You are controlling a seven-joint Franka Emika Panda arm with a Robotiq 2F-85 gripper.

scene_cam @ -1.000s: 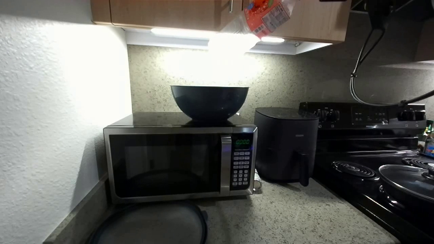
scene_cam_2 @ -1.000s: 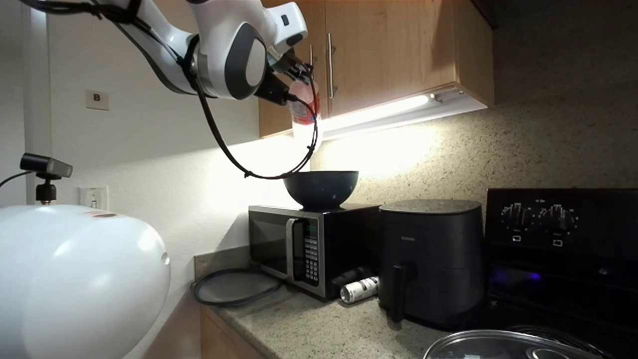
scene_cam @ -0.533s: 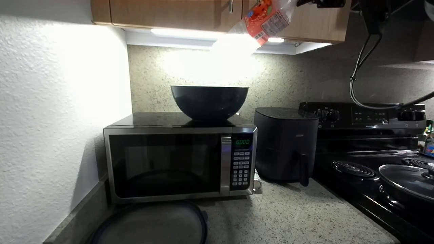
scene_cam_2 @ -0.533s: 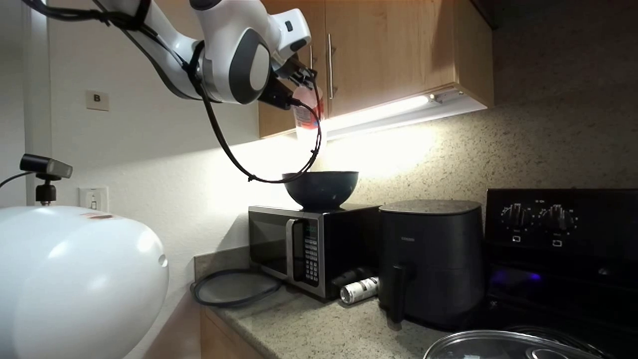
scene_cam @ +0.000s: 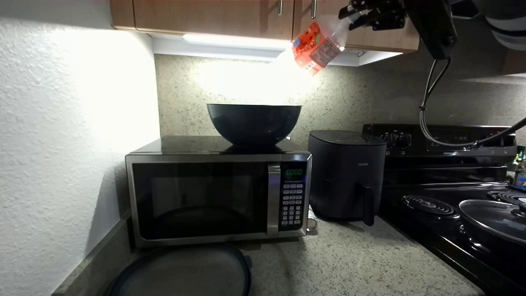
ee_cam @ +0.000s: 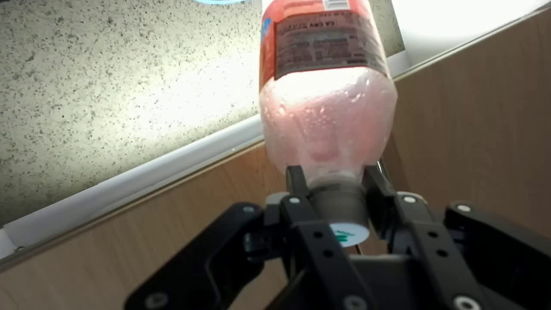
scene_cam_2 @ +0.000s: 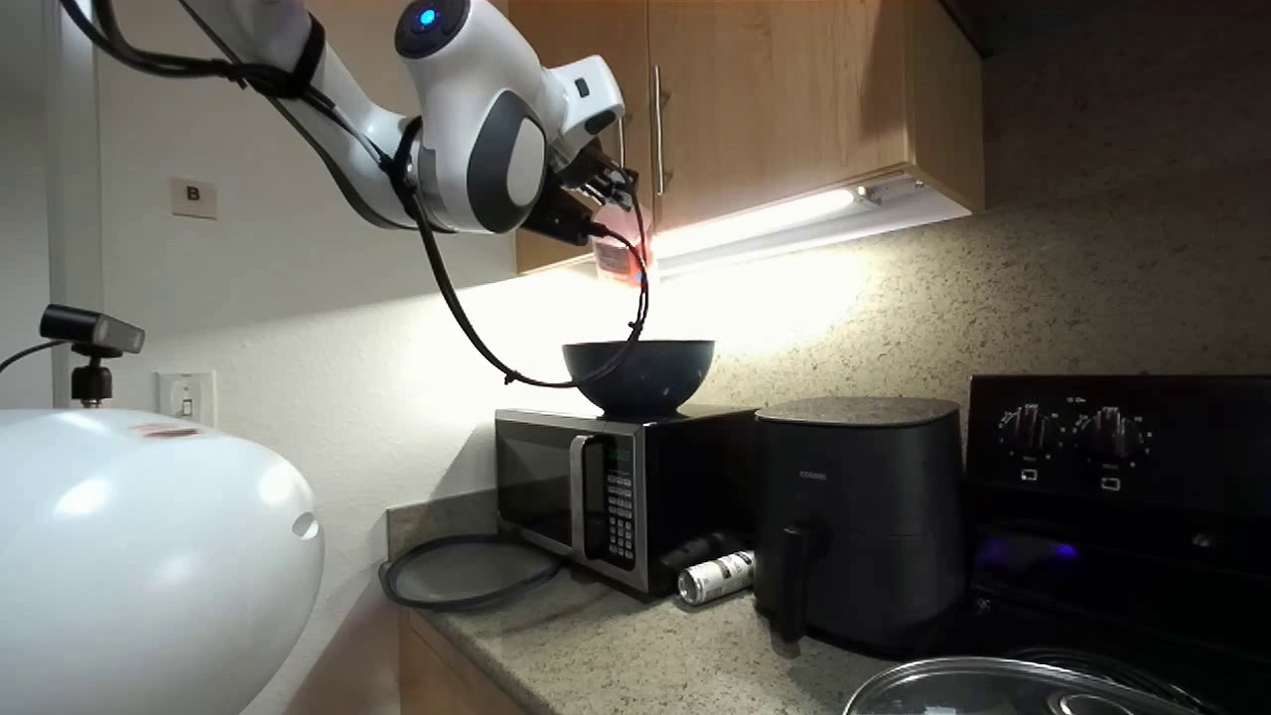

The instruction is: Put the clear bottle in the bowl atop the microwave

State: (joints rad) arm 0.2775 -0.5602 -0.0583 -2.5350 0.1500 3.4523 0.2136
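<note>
The clear bottle [scene_cam: 314, 48] with its red-orange label hangs tilted, base down and toward the left, in an exterior view. It also shows in an exterior view [scene_cam_2: 618, 260] and the wrist view [ee_cam: 327, 116]. Its lower end is washed out by glare. My gripper [scene_cam: 350, 19] is shut on the neck and cap end; the fingers flank it in the wrist view [ee_cam: 333, 176]. The dark bowl [scene_cam: 254, 125] sits atop the microwave [scene_cam: 201, 197]. The bottle is above the bowl's rim, apart from it. The bowl also shows in an exterior view [scene_cam_2: 650, 379]; its inside is hidden.
Wooden cupboards [scene_cam: 205, 16] with a bright light underneath are close behind the bottle. A dark cylindrical appliance [scene_cam: 345, 176] stands right of the microwave. A can [scene_cam_2: 717, 578] lies between them. A round lid [scene_cam: 185, 271] lies in front. The arm's cable loop [scene_cam_2: 477, 338] hangs before the bowl.
My gripper and the bottle have moved down toward the bowl. More of the gripper now shows in an exterior view. The bowl and microwave have not moved.
</note>
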